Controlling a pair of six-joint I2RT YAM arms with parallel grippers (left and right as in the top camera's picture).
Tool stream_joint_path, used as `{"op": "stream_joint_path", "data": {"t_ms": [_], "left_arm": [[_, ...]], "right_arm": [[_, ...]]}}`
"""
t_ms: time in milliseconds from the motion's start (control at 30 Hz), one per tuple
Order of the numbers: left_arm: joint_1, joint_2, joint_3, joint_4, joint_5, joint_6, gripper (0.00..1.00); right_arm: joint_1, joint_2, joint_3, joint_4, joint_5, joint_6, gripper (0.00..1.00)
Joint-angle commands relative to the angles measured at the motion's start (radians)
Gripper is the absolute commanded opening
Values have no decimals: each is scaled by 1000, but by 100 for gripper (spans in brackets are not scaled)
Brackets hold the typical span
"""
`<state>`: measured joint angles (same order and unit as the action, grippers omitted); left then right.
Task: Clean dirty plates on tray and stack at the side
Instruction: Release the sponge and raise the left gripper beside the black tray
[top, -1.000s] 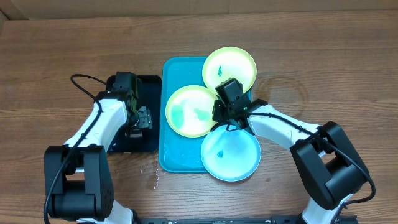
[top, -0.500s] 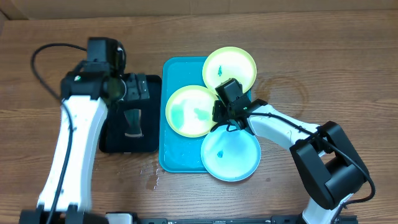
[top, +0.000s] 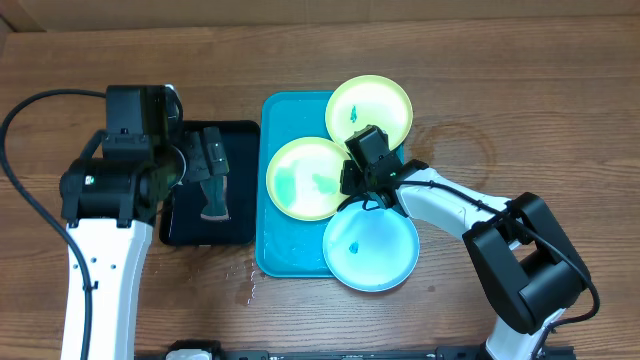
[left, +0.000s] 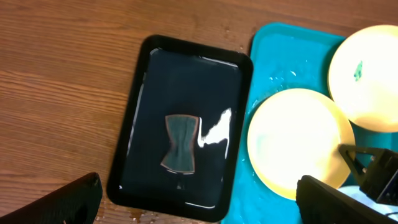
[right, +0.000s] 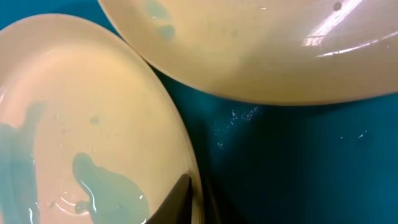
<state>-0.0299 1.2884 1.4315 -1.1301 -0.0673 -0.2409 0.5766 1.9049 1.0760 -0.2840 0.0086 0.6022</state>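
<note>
Retreat from the black tray (left: 134, 99), my left gripper (left: 199, 208) lifted clear, jaws now spread wide and empty.

The dark hourglass pad (left: 180, 143) lies back on that tray, so I judge no wiping is under way; teal smudges remain on the plates. My right gripper (right: 189, 200) stays pinched on the middle green plate (top: 305, 178) inside the turquoise tray (top: 268, 230), between the upper green plate (top: 370, 108) and blue plate (top: 370, 250). Overhead, my wrist hides those fingertips; close up, only a sliver shows.

Overhead, the right claw (top: 350, 186) hides its own tips, and the upper green plate (left: 367, 74) is fully in frame.
</note>
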Motion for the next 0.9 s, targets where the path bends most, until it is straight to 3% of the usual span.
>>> {"op": "stream_joint_path", "data": {"t_ms": [0,433,867], "left_arm": [[11,-17,11,-3,-37,-22,100],[15,-2,12,-26,-40,-19,100],[109,-10,28,-33,-21,-51,100]], "right_arm": [[2,14,8,8,16,0,7],[0,6,29,6,-29,0,4],[0,-48,127,-159,-29,0,4]]}}
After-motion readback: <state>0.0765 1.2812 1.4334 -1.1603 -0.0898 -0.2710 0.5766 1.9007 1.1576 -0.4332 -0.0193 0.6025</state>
